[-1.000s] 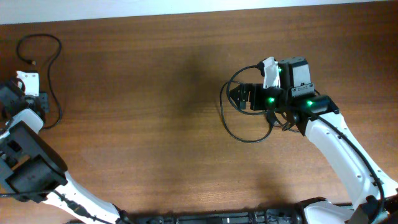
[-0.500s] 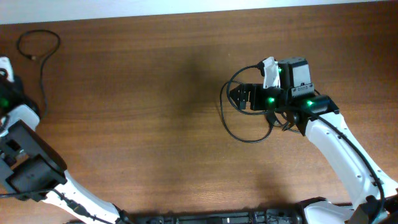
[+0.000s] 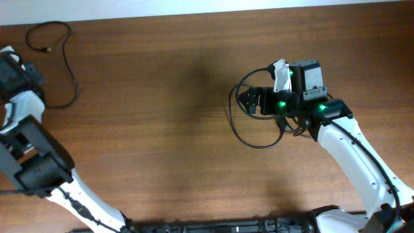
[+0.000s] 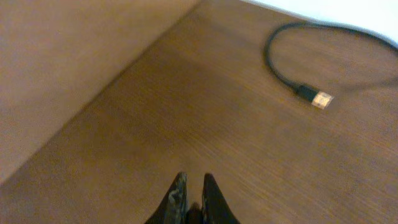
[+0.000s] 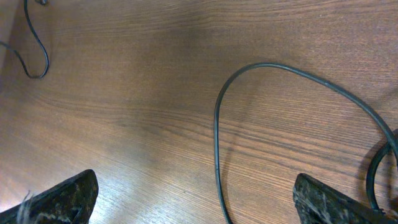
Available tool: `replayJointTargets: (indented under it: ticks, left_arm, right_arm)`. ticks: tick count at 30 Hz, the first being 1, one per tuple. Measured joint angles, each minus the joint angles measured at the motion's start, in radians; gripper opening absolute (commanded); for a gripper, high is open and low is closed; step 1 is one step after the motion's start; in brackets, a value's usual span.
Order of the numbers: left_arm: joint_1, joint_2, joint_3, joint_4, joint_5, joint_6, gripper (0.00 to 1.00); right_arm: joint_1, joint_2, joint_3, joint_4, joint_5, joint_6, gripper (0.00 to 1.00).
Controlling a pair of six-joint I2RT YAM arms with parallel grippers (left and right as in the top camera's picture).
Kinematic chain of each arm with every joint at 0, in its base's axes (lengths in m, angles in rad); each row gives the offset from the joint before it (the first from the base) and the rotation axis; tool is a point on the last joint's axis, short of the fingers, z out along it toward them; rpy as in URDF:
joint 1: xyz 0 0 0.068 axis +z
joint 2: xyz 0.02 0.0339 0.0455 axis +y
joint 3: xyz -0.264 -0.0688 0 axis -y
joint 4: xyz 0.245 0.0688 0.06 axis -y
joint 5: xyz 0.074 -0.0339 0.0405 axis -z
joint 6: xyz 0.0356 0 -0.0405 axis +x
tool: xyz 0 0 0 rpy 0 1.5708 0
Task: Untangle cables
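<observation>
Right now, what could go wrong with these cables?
The thin black cable loop lies below the open right tool; sliding away low might snag and drag it. The other thin black cable, gold-plugged, lies near the brown wooden table's far edge; a nudge could slide it off.

Cables: two — loose cord (image 4: 314,96), looped cord (image 5: 216,124)
Grippers: two — left gripper (image 4: 193,179), right gripper (image 5: 193,196)
Arms: two — left arm (image 3: 39,171), right arm (image 3: 349,155)
Table (image 3: 162,129): one

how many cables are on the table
2: left cable in the far-left corner; right cable looped under the right hand, partly hidden beneath it.
</observation>
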Motion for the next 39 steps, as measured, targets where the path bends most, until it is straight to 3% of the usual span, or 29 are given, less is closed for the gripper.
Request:
replayJointTargets:
  ticks: [5,9,12,16,21,25,26,27,29,32,36,39]
  left_arm:
    - [0.091,-0.349,-0.002,-0.226,-0.021,-0.003,0.0]
    - [0.12,-0.74,0.018,-0.238,-0.025,-0.002,0.0]
    - [0.133,-0.798,0.02,-0.238,-0.025,-0.002,0.0]
    - [0.134,-0.673,0.02,-0.164,0.039,-0.002,0.0]
    - [0.109,-0.34,0.018,0.244,0.137,-0.02,0.0]
    - [0.019,-0.035,0.034,0.354,0.142,-0.136,0.01]
    - [-0.002,0.043,0.045,0.355,0.142,-0.174,0.18]
    - [-0.017,0.106,0.048,0.35,0.141,-0.209,0.99]
    - [-0.057,0.282,0.048,0.292,0.14,-0.307,0.99]
    - [-0.055,0.264,0.066,0.227,0.144,-0.356,0.99]
    - [-0.02,0.128,0.067,0.039,0.142,-0.364,0.99]
    - [-0.009,-0.065,0.069,-0.068,0.139,-0.274,0.99]
  right_arm:
    - [0.0,0.001,0.0,-0.002,0.0,0.0,0.99]
    - [0.0,0.001,0.0,-0.002,0.0,0.0,0.99]
    - [0.0,0.001,0.0,-0.002,0.0,0.0,0.99]
    - [0.0,0.002,0.0,-0.002,0.0,0.0,0.99]
    - [0.0,0.003,0.0,-0.002,0.0,0.0,0.99]
    - [0.0,0.003,0.0,-0.002,0.0,0.0,0.99]
    - [0.0,0.003,0.0,-0.001,0.0,0.0,0.98]
    - [0.0,0.003,0.0,-0.002,0.001,0.0,0.99]
    - [0.0,0.003,0.0,-0.001,0.002,0.0,0.99]
    - [0.0,0.003,0.0,-0.002,0.002,0.0,0.99]
    - [0.0,0.003,0.0,-0.002,0.002,0.0,0.99]
    - [0.0,0.003,0.0,-0.001,0.002,0.0,0.99]
